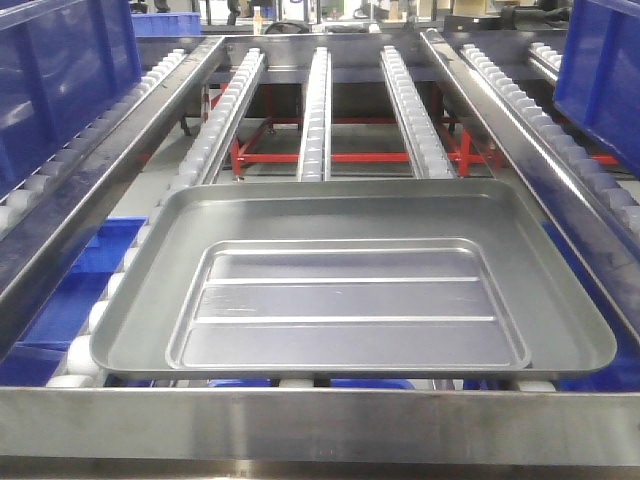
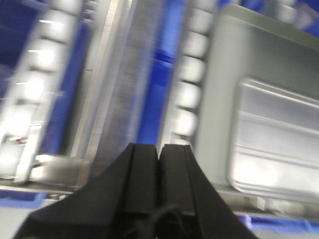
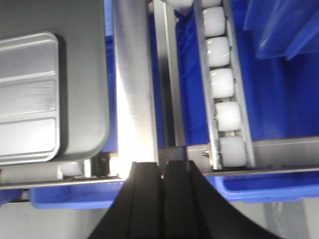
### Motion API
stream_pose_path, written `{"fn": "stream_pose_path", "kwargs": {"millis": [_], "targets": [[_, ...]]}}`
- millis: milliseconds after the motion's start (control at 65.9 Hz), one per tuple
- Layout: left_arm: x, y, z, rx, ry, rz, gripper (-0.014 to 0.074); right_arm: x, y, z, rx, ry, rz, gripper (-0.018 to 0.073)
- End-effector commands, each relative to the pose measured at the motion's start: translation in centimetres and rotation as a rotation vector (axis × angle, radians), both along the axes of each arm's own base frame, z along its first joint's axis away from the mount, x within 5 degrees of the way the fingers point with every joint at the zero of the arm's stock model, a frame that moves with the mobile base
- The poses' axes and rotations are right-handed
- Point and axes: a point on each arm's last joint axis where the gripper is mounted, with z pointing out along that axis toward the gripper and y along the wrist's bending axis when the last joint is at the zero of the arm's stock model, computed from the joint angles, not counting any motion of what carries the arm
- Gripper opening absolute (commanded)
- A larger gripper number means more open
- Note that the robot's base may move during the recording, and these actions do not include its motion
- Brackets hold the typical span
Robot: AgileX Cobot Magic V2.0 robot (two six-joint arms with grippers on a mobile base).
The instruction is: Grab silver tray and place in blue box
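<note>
Left claw (image 2: 159, 149): narrowed to a seam, black fingers (image 2: 142, 174) pressed together, gripping nothing. Hanging over a steel side rail (image 2: 119, 99) in a blurred view. Just right of that rail, a row of white rollers (image 2: 192, 74), then the left rim of the silver tray (image 2: 259, 99).

Right claw (image 3: 162, 169): also nearly closed, only a hairline gap, empty. Poised above the near end of a bright steel rail (image 3: 134, 99). Left of that rail, apart from the claw, the tray's near right corner. Right of it, another roller row (image 3: 222, 84).

Silver tray lying flat, open side up, on the rollers at the near end of the rack's middle lane, close behind the near steel crossbar (image 1: 320, 420). Nothing inside; two long ridges across its sunken centre.

Blue box (image 1: 60, 80) at far left on a side lane, well apart from the tray. Second blue crate (image 1: 605, 80) at far right. More blue plastic (image 1: 90, 280) visible beneath the rollers. Unclear which blue container is the intended one.
</note>
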Motion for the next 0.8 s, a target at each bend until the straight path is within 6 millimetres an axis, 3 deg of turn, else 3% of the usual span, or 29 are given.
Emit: {"fn": "stream_pose_path", "kwargs": {"millis": [0,273,455,607,789], "targets": [[0.4,-1.6,2.1,-0.065,-0.110,-0.051,-0.0103,1.0,0.0,1.7,0.034,-0.110,-0.029,0.0048],[1.0,-7.6,1.7,-0.038,-0.080,-0.331,-0.0101,1.3,2.4,1.5,0.082,-0.103,0.119,0.0048],[3.7,-11.8,0.2,0.081,0.021,-0.431,-0.0096,3.0,4.7,1.3,0.082,-0.103,0.229,0.0050],[6.7,-13.2,-1.7,0.165,0.230,-0.287,-0.0096,6.6,6.7,1.0,0.068,-0.047,0.271,0.0057],[9.2,-14.1,-2.3,0.360,0.277,-0.167,-0.0096,11.8,8.6,0.5,0.037,0.024,0.287,0.0057]]}}
